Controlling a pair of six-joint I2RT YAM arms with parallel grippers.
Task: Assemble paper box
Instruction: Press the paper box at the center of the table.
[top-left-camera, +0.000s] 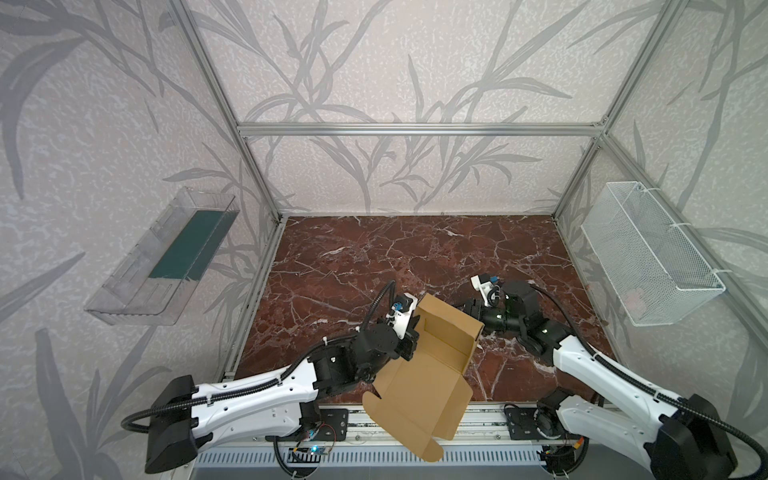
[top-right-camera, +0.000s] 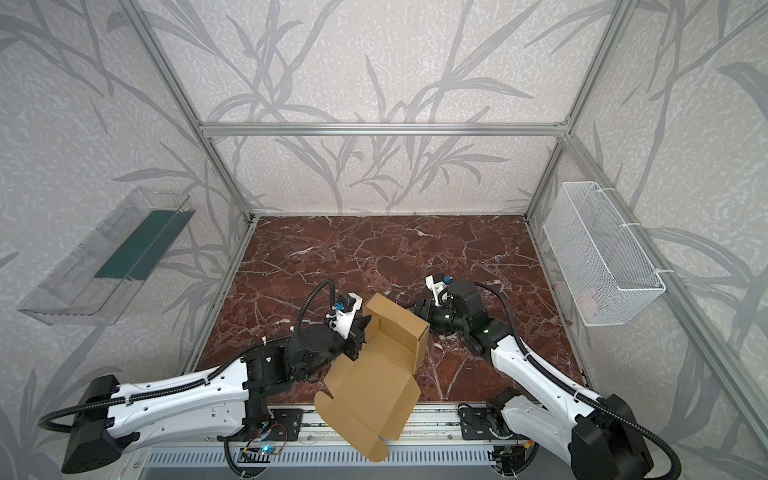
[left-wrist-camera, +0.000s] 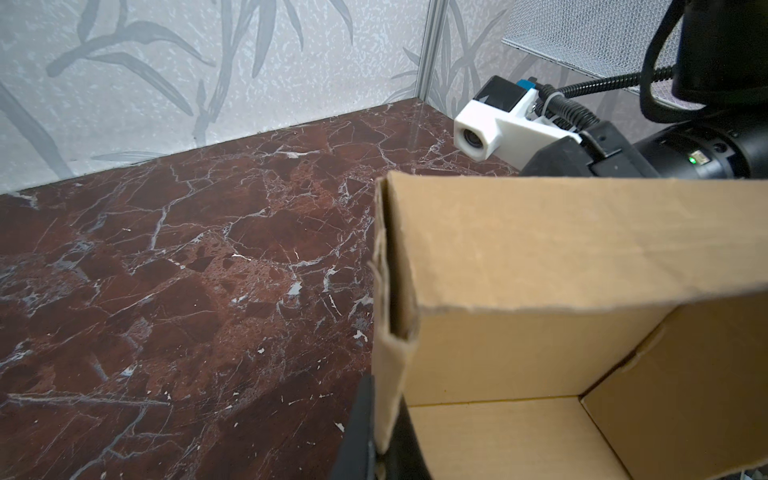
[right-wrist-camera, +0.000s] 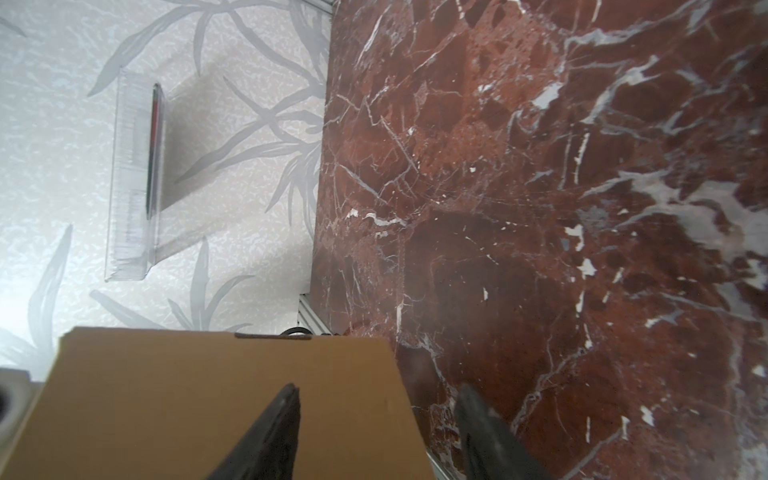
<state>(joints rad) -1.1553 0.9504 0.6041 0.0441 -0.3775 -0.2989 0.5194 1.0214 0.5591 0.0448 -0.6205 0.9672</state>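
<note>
The paper box is tan cardboard, partly folded, with its far walls raised and its lid flap hanging over the table's front edge. My left gripper is shut on the box's left side wall; the left wrist view shows that wall's edge pinched between the left gripper's dark fingers. My right gripper is open at the box's far right corner. One of its fingers lies over the box's outer face, the other over marble.
The red-brown marble tabletop lies behind the box. A clear plastic tray hangs on the left wall and a white wire-mesh basket on the right wall. An aluminium rail runs along the table's front.
</note>
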